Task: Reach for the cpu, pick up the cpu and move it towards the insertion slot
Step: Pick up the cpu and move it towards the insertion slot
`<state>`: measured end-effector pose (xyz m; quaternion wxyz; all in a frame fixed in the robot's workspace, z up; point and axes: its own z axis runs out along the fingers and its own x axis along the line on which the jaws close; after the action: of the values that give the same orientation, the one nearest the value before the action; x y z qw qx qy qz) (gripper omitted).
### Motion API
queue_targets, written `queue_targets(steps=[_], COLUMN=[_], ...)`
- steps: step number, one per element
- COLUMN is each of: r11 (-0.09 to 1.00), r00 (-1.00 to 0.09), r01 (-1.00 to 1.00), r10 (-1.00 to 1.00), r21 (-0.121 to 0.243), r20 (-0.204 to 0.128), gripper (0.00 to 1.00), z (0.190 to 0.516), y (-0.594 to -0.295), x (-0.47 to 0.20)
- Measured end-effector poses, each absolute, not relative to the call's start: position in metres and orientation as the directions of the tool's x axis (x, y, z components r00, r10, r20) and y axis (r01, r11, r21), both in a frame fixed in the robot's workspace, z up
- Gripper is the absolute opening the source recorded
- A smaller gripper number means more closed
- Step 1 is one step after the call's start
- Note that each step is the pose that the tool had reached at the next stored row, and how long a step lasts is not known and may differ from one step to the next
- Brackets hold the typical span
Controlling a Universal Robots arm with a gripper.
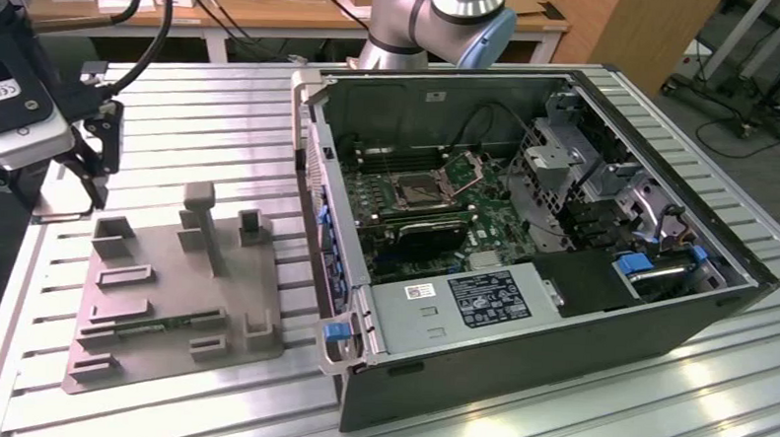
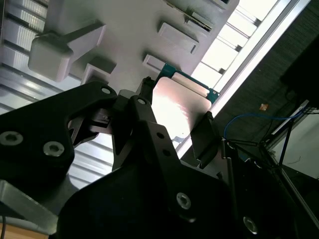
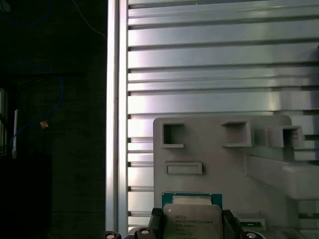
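In the exterior view the arm's end effector (image 1: 92,171) hangs over the ribbed metal counter (image 1: 210,102) near the exterior view's left edge, its dark fingers pointing down just past the far end of the grey plastic tray (image 1: 176,298). The tray lies flat on the counter with several raised blocks and recesses on it. Towards the exterior view's right stands an open computer case (image 1: 557,329), lying on its side, with the green motherboard (image 1: 409,234) exposed inside. The insertion slot (image 1: 421,191) sits on that board as a square metal-framed socket with a dark centre, well apart from the end effector, and a hinged metal plate (image 1: 471,167) stands up just beside it.

In the second wrist view the end effector (image 2: 177,99) is clenched on the cpu (image 2: 182,109): one black finger (image 2: 144,94) presses one edge and the other finger presses the opposite edge. The chip's silvery top plate catches the light, and a thin green rim shows along its outer edges. Behind it are the grey tray (image 2: 124,20) and the pale edge of the counter (image 2: 239,45).

In the first wrist view the cpu (image 3: 192,214) sits between the two fingers of the end effector (image 3: 192,220), its metal plate facing the camera and framed by the green rim. The tray (image 3: 214,164) lies beyond it with square pockets along its end, and the slatted counter (image 3: 199,59) runs on past that
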<state>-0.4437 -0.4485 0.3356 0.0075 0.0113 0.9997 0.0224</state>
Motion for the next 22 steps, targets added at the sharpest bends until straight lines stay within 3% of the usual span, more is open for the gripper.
queue_targets(steps=[22], r11=[0.999], r00=[-1.0], r01=[0.022], r10=[0.023], r21=[0.045], r20=[-0.014], gripper=[0.54], z=[0.347], y=[-0.449], x=[-0.444])
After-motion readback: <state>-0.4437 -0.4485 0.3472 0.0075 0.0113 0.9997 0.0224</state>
